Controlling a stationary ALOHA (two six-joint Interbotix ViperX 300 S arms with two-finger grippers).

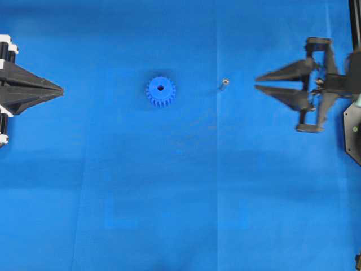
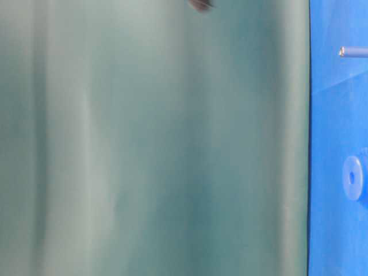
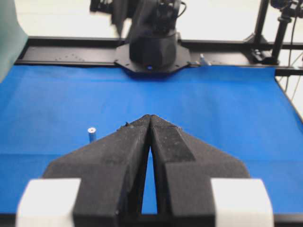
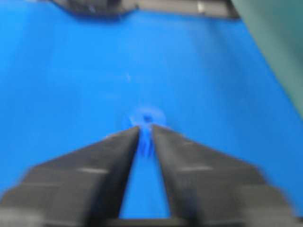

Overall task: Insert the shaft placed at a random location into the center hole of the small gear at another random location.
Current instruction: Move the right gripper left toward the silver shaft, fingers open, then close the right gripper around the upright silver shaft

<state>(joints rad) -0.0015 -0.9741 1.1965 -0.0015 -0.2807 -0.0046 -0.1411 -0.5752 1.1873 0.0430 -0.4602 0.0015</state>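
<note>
Shaft (image 1: pixel 224 83) and small gear (image 1: pixel 161 91) being kept apart on blue mat (image 1: pixel 180 197)
Right gripper (image 1: pixel 256 82) is being held slightly spread, empty; left gripper (image 1: pixel 62 90) is being pressed together

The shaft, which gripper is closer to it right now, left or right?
Right. The right gripper sits a short gap to the right of the shaft in the overhead view, empty, jaws slightly apart. The left gripper is far off at the left edge, beyond the small gear.

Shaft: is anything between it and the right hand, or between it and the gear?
Nothing visible. Bare blue mat lies between the right hand and the shaft, and between the shaft and the gear.
</note>
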